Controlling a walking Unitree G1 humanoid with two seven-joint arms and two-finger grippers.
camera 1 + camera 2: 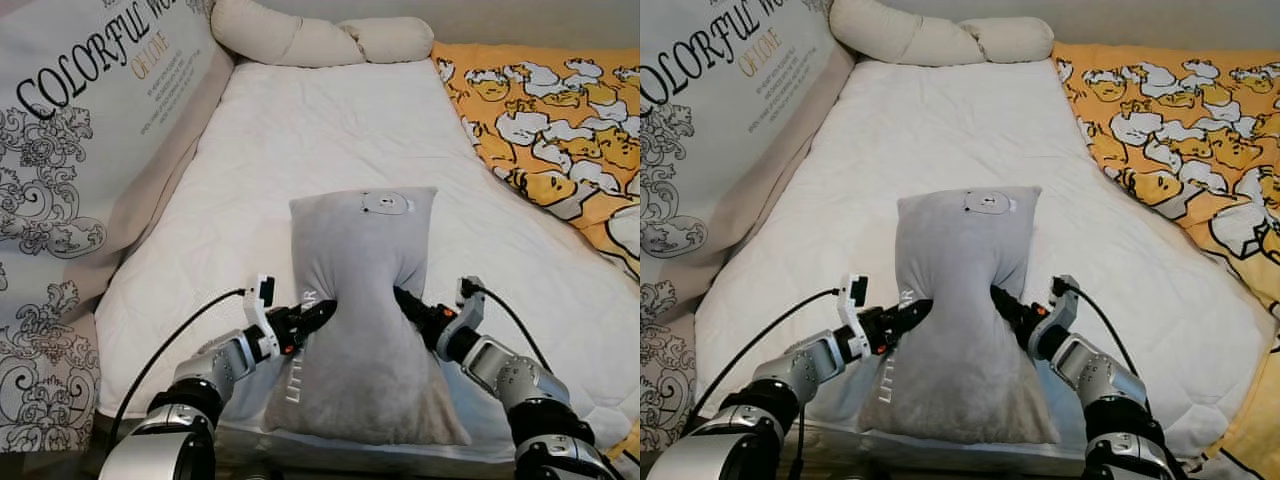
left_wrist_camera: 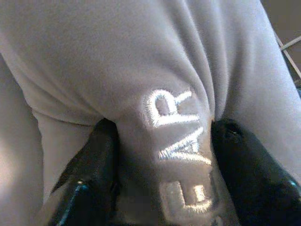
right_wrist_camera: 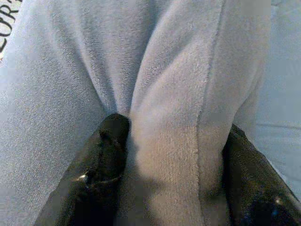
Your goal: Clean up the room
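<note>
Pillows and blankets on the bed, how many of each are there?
Grey pillow, pinched between the left pincer and right pincer: 1
Long cream bolster: 1
Big printed cushion: 1
Yellow cartoon blanket: 1
Total: 4

- A plain grey plush pillow [image 1: 362, 300] with white embroidered lettering is pinched between the black-fingered left gripper [image 1: 322, 313] and right gripper [image 1: 405, 302].
- Beyond them, a white quilted mattress [image 1: 330, 140] is seen.
- Right of the right gripper, an orange blanket [image 1: 560, 130] is patterned with white-and-yellow cartoon figures.

White mattress [image 1: 300, 150], printed headboard panel [image 1: 70, 150], duck-print yellow quilt [image 1: 560, 130]
</note>
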